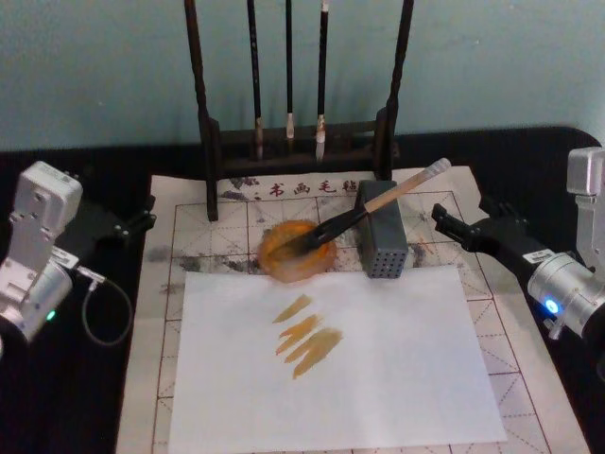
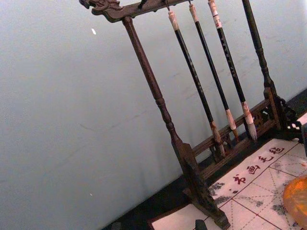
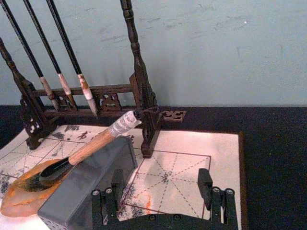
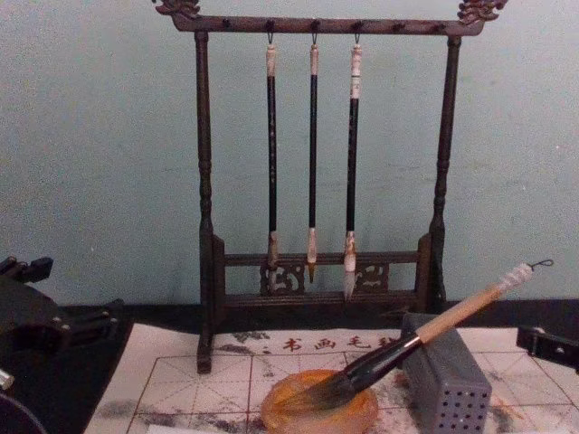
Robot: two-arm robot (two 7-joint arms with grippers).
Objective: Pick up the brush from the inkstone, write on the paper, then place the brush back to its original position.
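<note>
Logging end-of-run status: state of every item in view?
brush: bristles in the inkstone, handle leaning on grey box
inkstone: flat, ink-stained
white sheet: flat, tan strokes on it
grey box: lying flat
three thin brushes: hanging on rack
left gripper: empty
right gripper: fingers open, empty

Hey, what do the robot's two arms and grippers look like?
Both arms have silver-grey metal wrist housings and black grippers. The left gripper sits beyond a boxy wrist with a green light and a looping grey cable. The right gripper has black fingers and a blue wrist light.
</note>
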